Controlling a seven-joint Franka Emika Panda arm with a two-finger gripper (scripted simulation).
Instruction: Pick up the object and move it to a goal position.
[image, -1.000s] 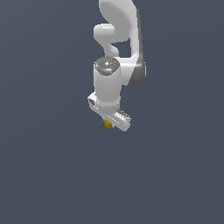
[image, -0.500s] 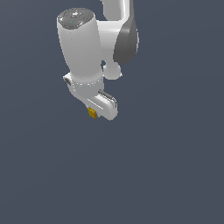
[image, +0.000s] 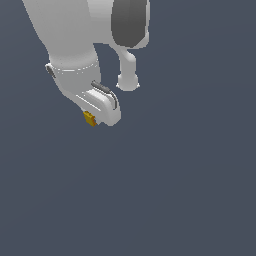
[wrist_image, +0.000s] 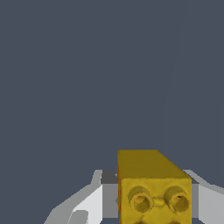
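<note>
The object (image: 89, 119) is a small yellow-orange block peeking out below the white hand of my gripper (image: 93, 120), high in the exterior view's left half. In the wrist view the object (wrist_image: 151, 186) fills the space between the two white fingers (wrist_image: 89, 203), with round studs on its near face. The gripper is shut on it and holds it in the air. The fingertips are hidden behind the hand in the exterior view.
A plain dark grey-blue surface (image: 175, 190) lies all around. The white arm (image: 75, 35) fills the upper part of the exterior view.
The arm with the held object has come much closer to the exterior camera and shifted toward that view's left, looking far larger than a second ago.
</note>
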